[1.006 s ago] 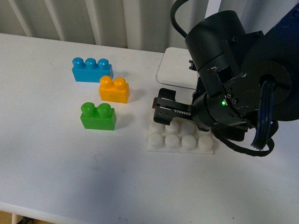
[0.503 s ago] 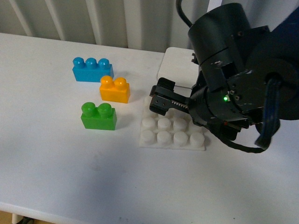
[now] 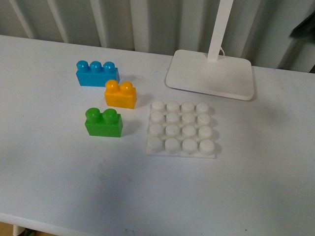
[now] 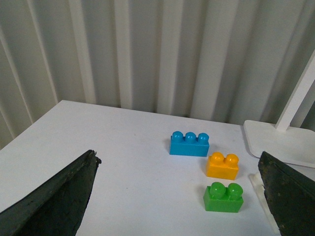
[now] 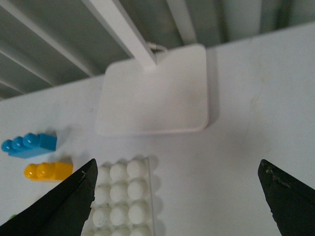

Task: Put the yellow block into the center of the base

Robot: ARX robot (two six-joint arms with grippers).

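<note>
The yellow block [image 3: 120,94] stands on the white table between a blue brick and a green brick, left of the base [image 3: 181,129]. The base is a flat white plate of round studs with nothing on it. Only a bit of the right arm shows in the front view, at its upper right edge. My left gripper [image 4: 179,196] is open high above the table, with the yellow block [image 4: 222,165] seen between its fingers, far off. My right gripper [image 5: 179,196] is open too, raised over the table beside the base [image 5: 123,196]; the yellow block [image 5: 48,171] lies at that view's edge.
A blue three-stud brick [image 3: 97,73] and a green two-stud brick [image 3: 103,122] flank the yellow block. A white lamp stand [image 3: 210,74] with a pole sits behind the base. A ribbed grey wall closes the table's far side.
The right arm, which hung over the base with its gripper at the studs, has lifted almost out of the front view. The base has shifted slightly left and now shows whole.
</note>
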